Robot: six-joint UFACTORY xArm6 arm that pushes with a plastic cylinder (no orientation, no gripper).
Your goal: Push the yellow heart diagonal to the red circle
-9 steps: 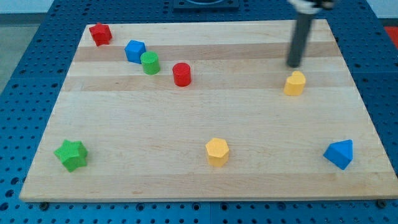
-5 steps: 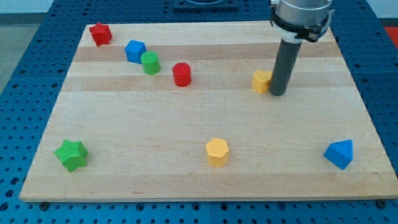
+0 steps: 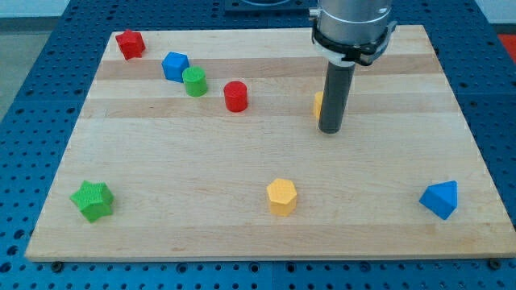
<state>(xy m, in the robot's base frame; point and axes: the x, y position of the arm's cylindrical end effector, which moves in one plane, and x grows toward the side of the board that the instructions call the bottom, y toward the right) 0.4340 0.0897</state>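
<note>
Mostly hidden: yellow heart (image 3: 318,103) behind my tip (image 3: 330,129), orientation unclear; red circle (image 3: 235,96) at view's left.

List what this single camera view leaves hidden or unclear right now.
- Yellow heart: the rod covers nearly all of it in the camera view; only a sliver shows at the rod's left, so its shape cannot be confirmed.
- Contact: whether my tip touches the heart is hidden by the rod itself.
- Arm: cut off by the view's top edge above the collar.
- Red circle: fully visible, well to the view's left of the heart.
</note>
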